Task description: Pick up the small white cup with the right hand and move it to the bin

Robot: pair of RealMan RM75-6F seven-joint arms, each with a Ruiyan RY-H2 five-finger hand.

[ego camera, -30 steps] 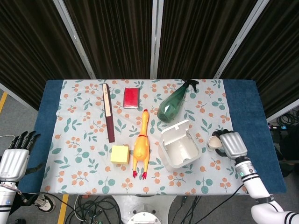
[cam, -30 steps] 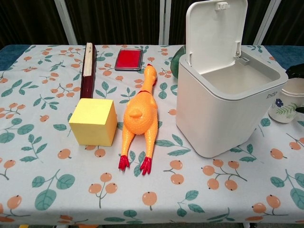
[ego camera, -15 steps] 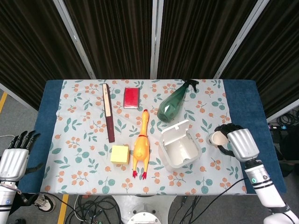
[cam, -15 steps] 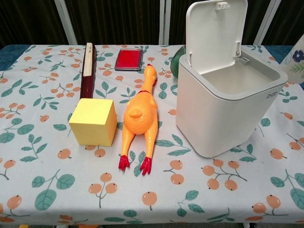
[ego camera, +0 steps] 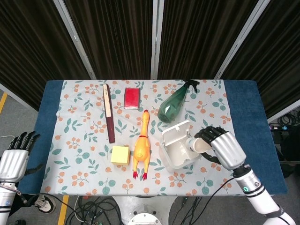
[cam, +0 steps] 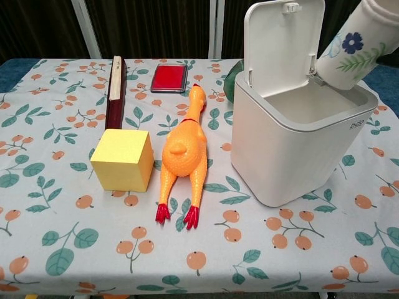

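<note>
My right hand (ego camera: 220, 146) holds the small white cup (ego camera: 197, 145) just above the right rim of the open white bin (ego camera: 180, 146). In the chest view the cup (cam: 350, 51), white with a blue flower and green leaves, hangs tilted over the bin's far right corner, its base pointing down into the opening (cam: 305, 103). The bin's lid (cam: 283, 42) stands upright at the back. The hand itself lies outside the chest view. My left hand (ego camera: 18, 154) hangs off the table's left side with its fingers apart, holding nothing.
A rubber chicken (ego camera: 142, 146) and a yellow cube (ego camera: 120, 154) lie left of the bin. Behind it lies a green spray bottle (ego camera: 174, 103). A red box (ego camera: 132, 98) and a long dark box (ego camera: 108, 112) sit farther back.
My right hand has lifted the cup off the table at the right and carried it leftward to the bin's right rim, tilting it. The left hand has not moved.
</note>
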